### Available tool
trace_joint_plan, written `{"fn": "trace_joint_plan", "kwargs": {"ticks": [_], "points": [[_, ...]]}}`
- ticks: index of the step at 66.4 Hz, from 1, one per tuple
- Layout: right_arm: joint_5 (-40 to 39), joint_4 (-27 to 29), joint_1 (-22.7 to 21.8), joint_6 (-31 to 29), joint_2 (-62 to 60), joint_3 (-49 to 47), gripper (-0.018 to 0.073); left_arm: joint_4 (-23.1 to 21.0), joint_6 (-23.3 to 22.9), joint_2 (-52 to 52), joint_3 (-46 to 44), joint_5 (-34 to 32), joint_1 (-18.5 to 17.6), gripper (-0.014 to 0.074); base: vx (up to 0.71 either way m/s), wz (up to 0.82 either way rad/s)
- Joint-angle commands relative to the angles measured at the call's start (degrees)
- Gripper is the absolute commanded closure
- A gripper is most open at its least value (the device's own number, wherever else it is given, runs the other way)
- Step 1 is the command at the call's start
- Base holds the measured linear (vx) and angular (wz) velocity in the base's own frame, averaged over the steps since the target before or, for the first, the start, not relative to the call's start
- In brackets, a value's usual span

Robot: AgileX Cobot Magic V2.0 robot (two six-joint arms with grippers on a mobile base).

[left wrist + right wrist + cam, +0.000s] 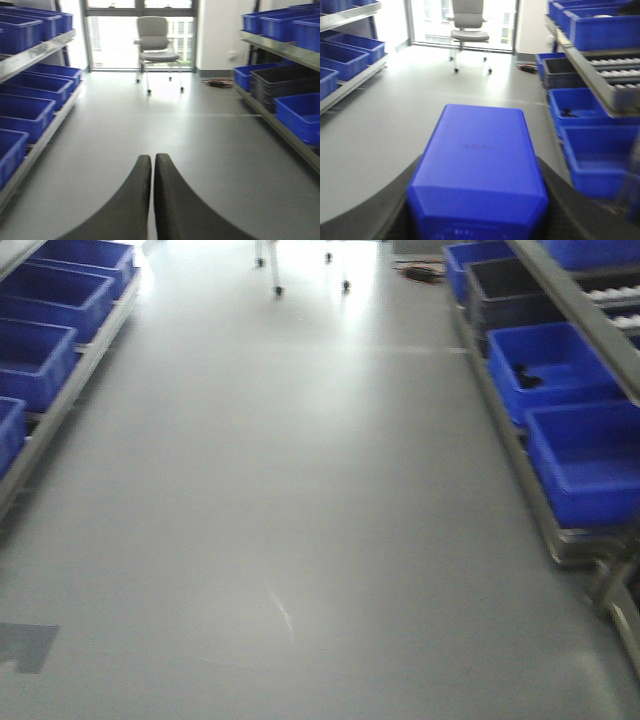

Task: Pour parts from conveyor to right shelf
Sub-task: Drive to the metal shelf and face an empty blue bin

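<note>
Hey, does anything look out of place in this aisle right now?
Nothing looks spilled or broken. A loose cable lies on the floor near the far end of the right shelf, and one dark grey bin sits among its blue bins. The blue block sits square in the right gripper.

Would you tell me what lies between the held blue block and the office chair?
Only bare grey floor lies between the blue block and the office chair, in the right wrist view.

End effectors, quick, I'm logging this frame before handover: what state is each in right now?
Left end effector: closed, holding nothing.
Right end effector: closed on the blue block.
</note>
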Motion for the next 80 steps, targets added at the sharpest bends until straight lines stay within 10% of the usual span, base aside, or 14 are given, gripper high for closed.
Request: {"fn": "trace_joint_plan", "kwargs": {"ticks": [1, 80], "points": [[-4.7, 0.0, -0.5, -0.5, 1.0, -1.6, 0.0564, -0.5, -0.5, 0.9, -1.1, -4.5, -0.5, 0.0602, 0.54, 0.59], [-4.7, 0.0, -0.5, -0.5, 1.0, -1.6, 0.0564, -0.5, -0.5, 0.9, -1.1, -4.5, -0.5, 0.0602, 0.38, 0.91]]}}
